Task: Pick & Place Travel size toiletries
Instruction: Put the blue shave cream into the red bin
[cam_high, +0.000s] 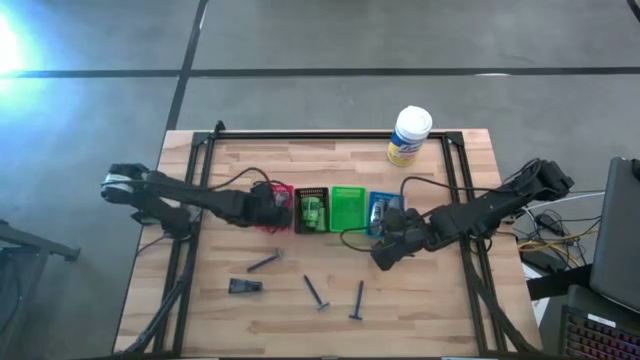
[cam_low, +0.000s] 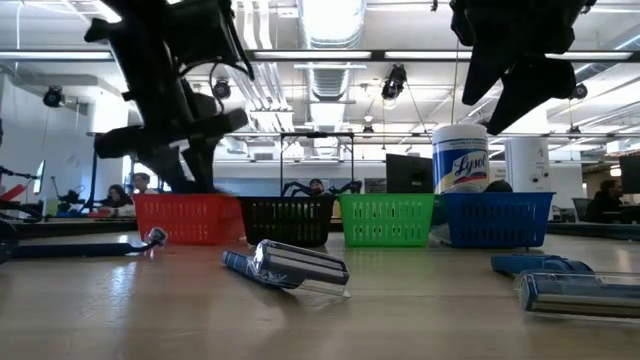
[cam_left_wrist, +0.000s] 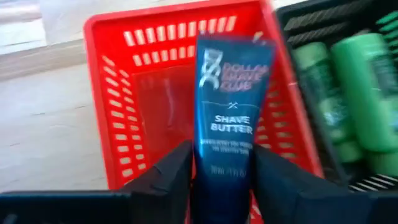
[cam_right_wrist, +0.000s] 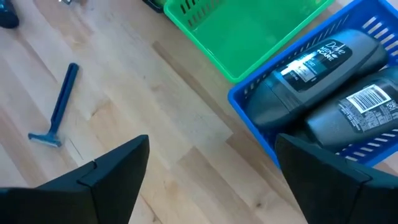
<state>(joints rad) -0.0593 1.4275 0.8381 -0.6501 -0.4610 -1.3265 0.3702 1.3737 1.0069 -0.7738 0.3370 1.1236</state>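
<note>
Your left gripper (cam_left_wrist: 224, 180) is clamped on the blue shave butter tube (cam_left_wrist: 229, 118), hanging over the red basket (cam_left_wrist: 118, 93); your right gripper (cam_right_wrist: 211, 168) gapes wide, empty, beside the blue basket (cam_right_wrist: 249, 102)

Two grey bottles (cam_right_wrist: 323, 81) lie side by side in the blue tray (cam_right_wrist: 249, 106), next to the green tray (cam_right_wrist: 230, 65). A blue razor (cam_right_wrist: 57, 106) rests apart on the wooden counter (cam_right_wrist: 155, 124). The right gripper (cam_right_wrist: 211, 168) hangs above with its dark fingers (cam_right_wrist: 112, 168) spread wide.

Bright overhead light, perhaps slight blur
</note>
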